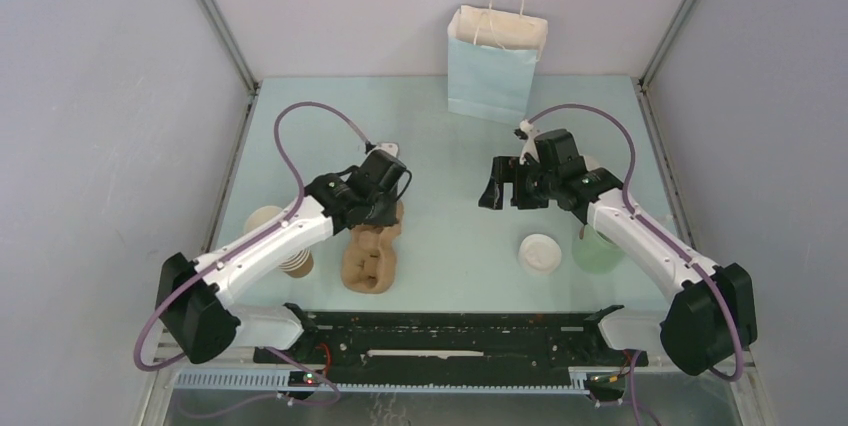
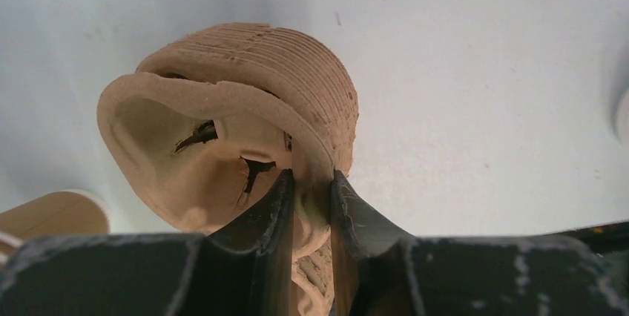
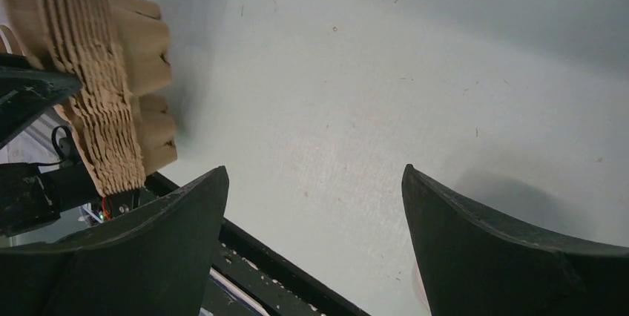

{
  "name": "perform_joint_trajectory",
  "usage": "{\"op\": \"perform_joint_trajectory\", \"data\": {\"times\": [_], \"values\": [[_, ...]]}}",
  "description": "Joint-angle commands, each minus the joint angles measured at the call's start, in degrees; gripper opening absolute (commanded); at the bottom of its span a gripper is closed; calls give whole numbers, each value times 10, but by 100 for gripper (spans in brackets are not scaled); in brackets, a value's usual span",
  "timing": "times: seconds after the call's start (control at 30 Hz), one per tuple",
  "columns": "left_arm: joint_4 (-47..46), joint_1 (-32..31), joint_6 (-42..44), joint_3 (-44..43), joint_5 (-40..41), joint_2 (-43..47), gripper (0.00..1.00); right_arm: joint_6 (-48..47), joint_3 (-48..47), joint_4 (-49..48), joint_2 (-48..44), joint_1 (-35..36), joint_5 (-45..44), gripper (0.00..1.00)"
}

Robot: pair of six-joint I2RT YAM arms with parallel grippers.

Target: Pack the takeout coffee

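The pale mint desk point(image 1: 455, 161) sat within plain grey walls. At middle left, the takeout coffee point(image 1: 262, 220) seemed upright, rim up, long axis vertical. The left claw point(image 2: 310, 182) pinched the pulp carrier stack point(image 2: 245, 71); the right claw point(image 3: 314, 170) hung released.

Middle of the table point(image 1: 450, 241) is wide open: loads of room to swing through between the pulp carrier stack point(image 1: 368, 258) and the white lid point(image 1: 540, 251). Left side's cramped. The left tool point(image 2: 310, 182) is pinched on the carrier stack's rim, and the brown cup point(image 1: 263, 221) and nested cups point(image 1: 297, 264) crowd the outer side of the left arm point(image 1: 270, 246). On the right, the green cup point(image 1: 597, 254) sits partly under the right arm point(image 1: 640, 231), just beside the lid. The right tool point(image 3: 314, 170), jaws spread wide, hangs over bare table. The paper bag point(image 1: 497, 66) blocks the far middle.
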State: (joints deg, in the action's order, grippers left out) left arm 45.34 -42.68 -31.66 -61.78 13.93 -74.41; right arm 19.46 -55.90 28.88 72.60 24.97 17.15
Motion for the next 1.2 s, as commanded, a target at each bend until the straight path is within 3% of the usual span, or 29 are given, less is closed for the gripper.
{"op": "perform_joint_trajectory", "data": {"times": [0.0,0.17,0.37,0.5,0.67,0.73,0.83,1.0,1.17], "values": [[30,-24,-4,-36,112,24,0,19,4,-44,12,13,38,95],[-80,15,30,25,-126,39,0,78,3,-125,52,61,108,95],[-53,15,32,28,-45,-6,0,108,4,-166,97,97,122,94],[-58,6,49,13,-75,-31,1,99,4,-155,102,98,115,94],[-77,4,56,10,-110,-26,19,86,4,-134,100,93,98,94],[-81,4,57,13,-117,-27,20,85,4,-131,101,92,95,94],[-92,4,56,20,-134,-32,14,85,4,-132,103,92,96,94],[-111,4,47,33,-165,-27,30,87,4,-137,108,93,101,94],[-122,4,46,40,-184,-38,36,88,4,-137,109,92,103,94]]}}
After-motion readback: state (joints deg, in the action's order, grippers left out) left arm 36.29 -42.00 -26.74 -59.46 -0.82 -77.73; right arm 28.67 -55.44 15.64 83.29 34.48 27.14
